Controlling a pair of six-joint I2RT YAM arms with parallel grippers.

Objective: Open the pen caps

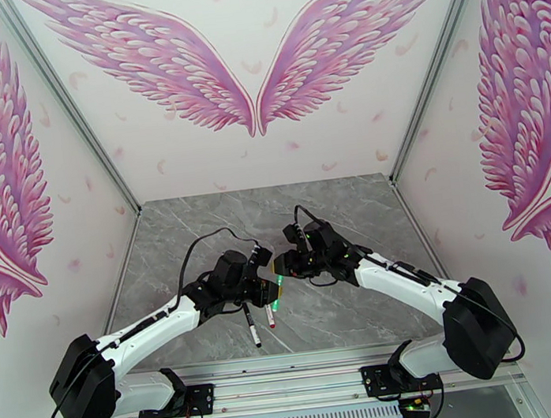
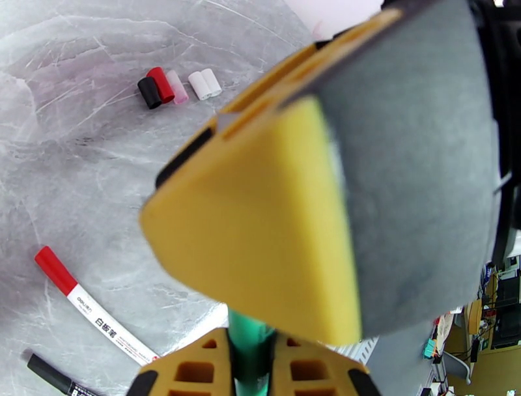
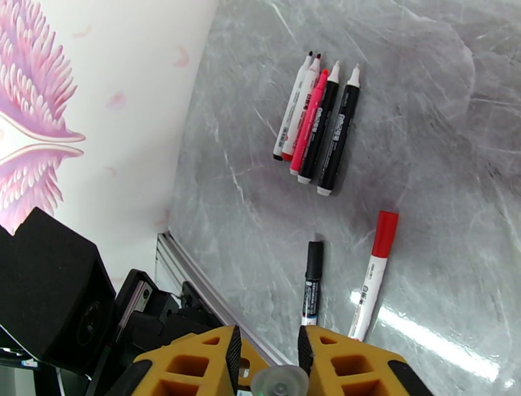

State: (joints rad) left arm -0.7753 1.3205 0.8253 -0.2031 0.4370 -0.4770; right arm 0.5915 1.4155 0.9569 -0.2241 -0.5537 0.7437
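left gripper (image 2: 250,355) is clamped on the green pen (image 1: 279,285) and right gripper is open around its end above the table (image 1: 339,206), with red cap (image 3: 384,233) and black cap (image 3: 314,259) on pens lying there and loose caps (image 2: 176,86) clustered apart.

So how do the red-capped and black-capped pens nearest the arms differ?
The red-capped pen has a cap that looks longer and thicker than the one on the black-capped pen. In the right wrist view the red-capped pen leans right, while the black-capped pen runs almost vertical. Both lie flat on the table, apart, caps on and pointing the same way.
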